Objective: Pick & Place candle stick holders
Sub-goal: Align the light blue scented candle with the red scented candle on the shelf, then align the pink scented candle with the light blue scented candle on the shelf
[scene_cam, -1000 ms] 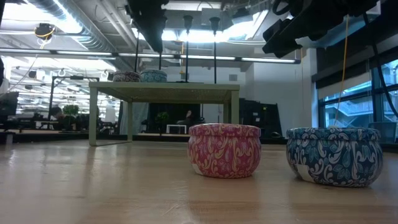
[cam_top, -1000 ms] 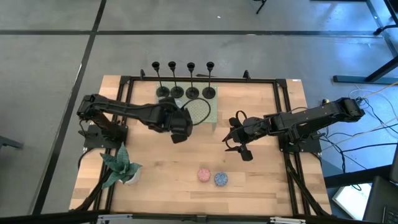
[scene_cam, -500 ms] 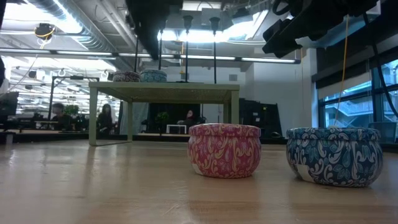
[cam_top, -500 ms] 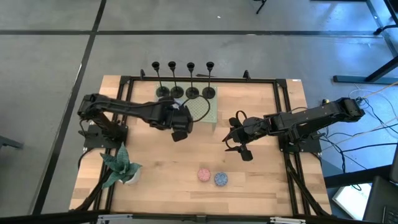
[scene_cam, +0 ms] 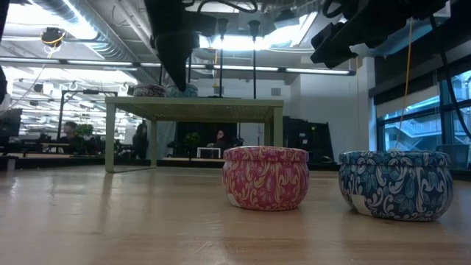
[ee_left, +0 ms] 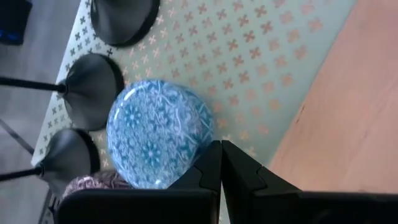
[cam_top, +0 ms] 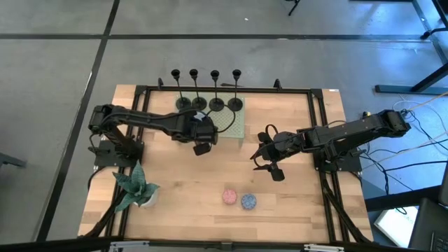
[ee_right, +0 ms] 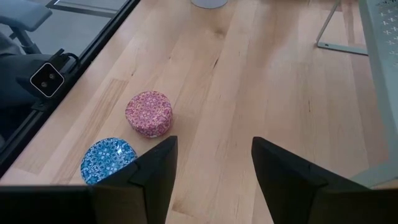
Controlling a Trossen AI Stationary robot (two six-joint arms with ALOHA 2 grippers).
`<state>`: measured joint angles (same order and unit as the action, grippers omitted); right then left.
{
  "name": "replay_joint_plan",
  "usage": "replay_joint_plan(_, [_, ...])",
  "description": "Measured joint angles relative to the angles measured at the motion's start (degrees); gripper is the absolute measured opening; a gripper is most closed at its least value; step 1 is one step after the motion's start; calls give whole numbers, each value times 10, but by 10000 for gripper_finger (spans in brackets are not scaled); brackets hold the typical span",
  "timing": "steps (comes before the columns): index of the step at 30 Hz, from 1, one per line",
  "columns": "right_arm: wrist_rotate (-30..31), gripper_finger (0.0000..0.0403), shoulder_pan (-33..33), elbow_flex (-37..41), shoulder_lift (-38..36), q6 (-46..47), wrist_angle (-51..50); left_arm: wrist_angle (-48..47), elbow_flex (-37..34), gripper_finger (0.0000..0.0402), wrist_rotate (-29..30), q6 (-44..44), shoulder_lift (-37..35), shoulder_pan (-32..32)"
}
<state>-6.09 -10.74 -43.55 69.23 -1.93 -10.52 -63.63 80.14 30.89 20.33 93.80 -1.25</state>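
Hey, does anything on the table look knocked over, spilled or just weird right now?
Nothing stands out. The four candle stick holders stand upright in a row on the small green stand, and the pink tin and blue tin sit upright on the table. The left pincer is shut and empty over the stand.

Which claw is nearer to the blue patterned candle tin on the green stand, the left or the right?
Left. The left claw is shut right beside the blue tin on the green stand. The right claw waits over bare table, well away.
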Motion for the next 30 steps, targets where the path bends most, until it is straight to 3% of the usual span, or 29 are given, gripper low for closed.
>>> replay_joint_plan(9, [0,211,0,0,0,0,0,7,0,2,-5,-11,0,29])
replay_joint_plan(17, [0,211,0,0,0,0,0,13,0,2,-5,-12,0,15])
replay_joint_plan(26, [0,211,0,0,0,-2,0,24,34,2,-5,-4,-20,-45])
replay_joint_plan(30, [0,211,0,0,0,0,6,23,49,2,33,-24,-64,-94])
